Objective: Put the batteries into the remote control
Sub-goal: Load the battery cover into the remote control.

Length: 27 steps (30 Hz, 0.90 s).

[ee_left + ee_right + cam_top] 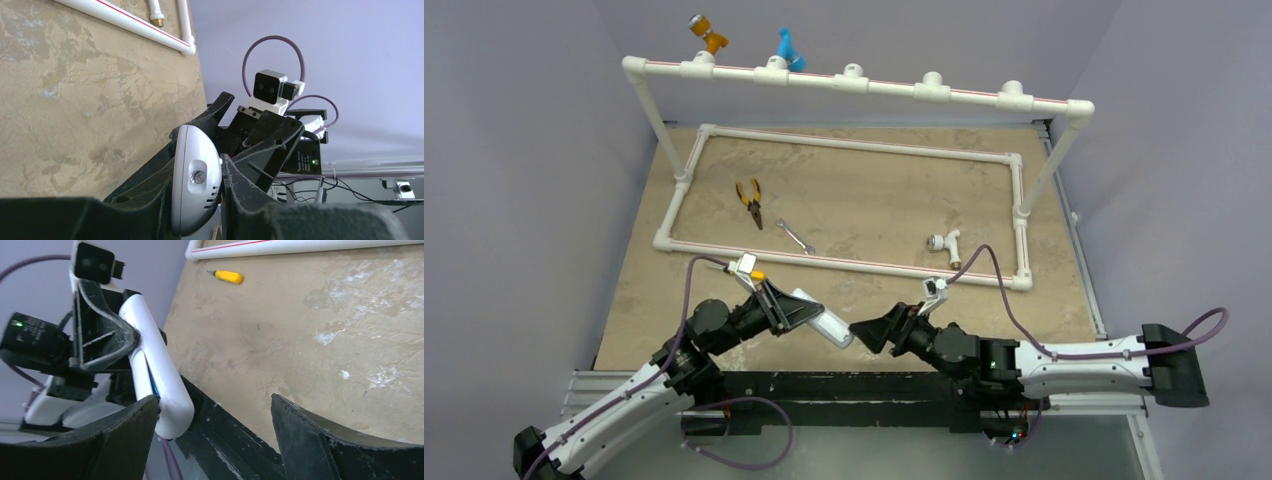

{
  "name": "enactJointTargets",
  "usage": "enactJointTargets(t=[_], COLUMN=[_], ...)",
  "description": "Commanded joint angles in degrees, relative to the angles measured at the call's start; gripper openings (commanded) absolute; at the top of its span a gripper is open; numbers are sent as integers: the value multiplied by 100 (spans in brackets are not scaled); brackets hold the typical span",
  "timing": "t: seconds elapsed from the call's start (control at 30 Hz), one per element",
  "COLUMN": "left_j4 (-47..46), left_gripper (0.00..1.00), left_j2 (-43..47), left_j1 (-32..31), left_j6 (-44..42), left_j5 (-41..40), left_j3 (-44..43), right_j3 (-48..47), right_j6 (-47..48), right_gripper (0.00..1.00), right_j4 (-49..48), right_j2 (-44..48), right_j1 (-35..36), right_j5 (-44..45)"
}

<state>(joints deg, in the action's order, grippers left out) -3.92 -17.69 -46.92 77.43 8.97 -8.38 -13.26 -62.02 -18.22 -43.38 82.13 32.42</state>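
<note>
My left gripper [796,308] is shut on the white remote control [832,326] and holds it above the table's near edge, its free end pointing at my right gripper [864,337]. In the left wrist view the remote's rounded end [196,180] is clamped between the fingers of the left gripper [200,152]. My right gripper [215,399] is open; the remote [155,355] ends right beside its left finger [125,435]. A thin blue strip [151,382] shows along the remote's edge; I cannot tell whether it is a battery. No other battery shows.
A yellow-handled screwdriver [754,273] lies by the near pipe of the white PVC frame [854,145]. Inside the frame lie pliers [750,200], a wrench [795,236] and a white pipe fitting [944,243]. Orange [707,35] and blue [789,48] fittings sit on the raised rail.
</note>
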Motion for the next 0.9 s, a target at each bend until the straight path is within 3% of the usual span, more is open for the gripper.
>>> enactJointTargets(t=[0.0,0.4,0.87], left_j4=[-547,-598,-683], left_gripper=[0,0,0], left_j2=[89,28,11], left_j1=[-2,-1,-1], left_j6=[85,182,235], left_j5=[-19,-193,-160], left_j3=[-41,-11,47], right_j3=[172,-62,-134], right_j6=[-332,-249,-199], right_gripper=[82,84,84], right_j4=[-1555,-1004,-1919], right_j2=[189,127,-718], right_j1=[14,19,15], right_j5=[199,-20,-516])
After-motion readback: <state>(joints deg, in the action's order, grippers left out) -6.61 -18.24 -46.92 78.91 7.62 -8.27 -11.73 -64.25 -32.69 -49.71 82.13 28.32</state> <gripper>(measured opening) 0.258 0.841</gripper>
